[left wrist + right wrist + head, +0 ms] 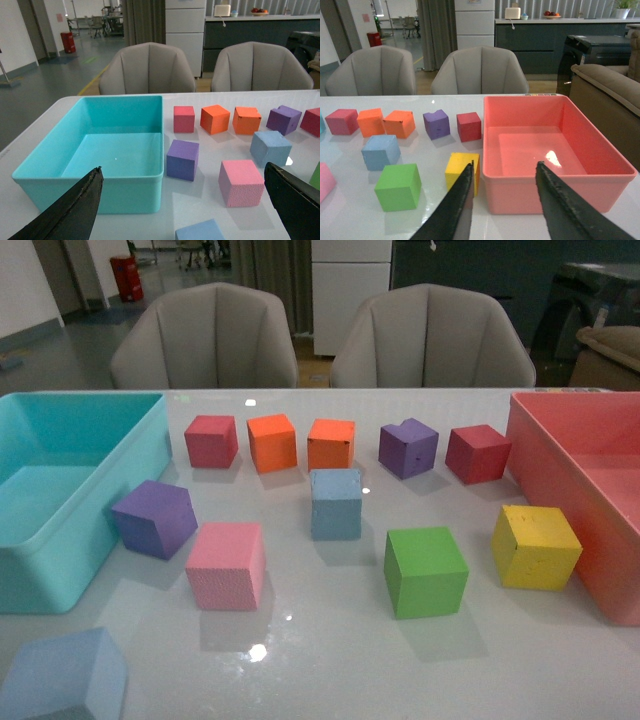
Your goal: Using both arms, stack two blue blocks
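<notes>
One blue block [65,675] is cut off at the near-left edge. The other block [336,503] sits mid-table, with a pink cube [227,564] between them. The left gripper [182,168] and right gripper [505,165] gape apart.

Pale blue blocks [336,503], turquoise bin [50,575]

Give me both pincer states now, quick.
Left pincer: open wide, holding nothing.
Right pincer: open, holding nothing.
</notes>
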You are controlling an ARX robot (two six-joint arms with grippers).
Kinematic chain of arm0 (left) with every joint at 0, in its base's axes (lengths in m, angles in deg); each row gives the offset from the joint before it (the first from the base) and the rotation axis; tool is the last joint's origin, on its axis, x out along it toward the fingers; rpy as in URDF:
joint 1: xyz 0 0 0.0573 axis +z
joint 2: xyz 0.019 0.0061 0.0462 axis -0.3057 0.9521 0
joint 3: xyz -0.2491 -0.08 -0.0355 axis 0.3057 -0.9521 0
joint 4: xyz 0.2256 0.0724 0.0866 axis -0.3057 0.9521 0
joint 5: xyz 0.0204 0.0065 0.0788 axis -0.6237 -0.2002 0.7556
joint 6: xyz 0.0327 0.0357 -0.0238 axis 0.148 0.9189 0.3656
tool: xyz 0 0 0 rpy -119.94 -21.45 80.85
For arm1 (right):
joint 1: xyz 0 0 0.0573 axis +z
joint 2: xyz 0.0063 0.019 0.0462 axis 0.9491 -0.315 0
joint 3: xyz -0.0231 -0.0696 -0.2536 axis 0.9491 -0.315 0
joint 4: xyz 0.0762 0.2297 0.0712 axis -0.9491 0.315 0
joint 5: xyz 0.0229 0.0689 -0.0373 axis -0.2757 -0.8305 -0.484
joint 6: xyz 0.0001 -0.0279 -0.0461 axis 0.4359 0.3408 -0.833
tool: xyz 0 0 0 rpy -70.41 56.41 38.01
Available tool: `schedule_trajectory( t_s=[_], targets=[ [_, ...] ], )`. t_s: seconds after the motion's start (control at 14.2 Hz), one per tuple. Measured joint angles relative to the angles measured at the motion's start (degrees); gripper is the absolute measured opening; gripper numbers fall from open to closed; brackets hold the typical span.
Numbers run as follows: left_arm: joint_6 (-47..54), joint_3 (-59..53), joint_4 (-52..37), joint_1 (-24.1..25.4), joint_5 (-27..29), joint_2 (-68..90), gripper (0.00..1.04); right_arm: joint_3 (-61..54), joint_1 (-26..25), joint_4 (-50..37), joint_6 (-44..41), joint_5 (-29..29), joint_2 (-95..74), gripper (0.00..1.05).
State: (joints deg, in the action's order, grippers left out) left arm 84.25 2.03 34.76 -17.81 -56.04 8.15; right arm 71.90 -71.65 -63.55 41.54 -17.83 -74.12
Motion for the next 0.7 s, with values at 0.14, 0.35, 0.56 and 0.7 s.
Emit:
schedule_trajectory(
  t_s=[0.14, 0.35, 0.56, 0.7],
  targets=[
    [0.0, 0.0, 0.0, 0.0, 0.0, 0.0, 0.98, 0.0, 0.0, 0.0, 0.0, -0.02, 0.0, 0.59],
    [0.0, 0.0, 0.0, 0.0, 0.0, 0.0, 0.98, 0.0, 0.0, 0.0, 0.0, 0.0, 0.0, 0.94],
    [0.0, 0.0, 0.0, 0.0, 0.0, 0.0, 0.98, 0.0, 0.0, 0.0, 0.02, -0.02, 0.0, 0.98],
    [0.48, 6.45, 13.2, -2.97, 1.6, 8.63, 0.98, 0.0, 0.0, 0.0, 0.02, -0.02, 0.0, 0.98]
  ],
)
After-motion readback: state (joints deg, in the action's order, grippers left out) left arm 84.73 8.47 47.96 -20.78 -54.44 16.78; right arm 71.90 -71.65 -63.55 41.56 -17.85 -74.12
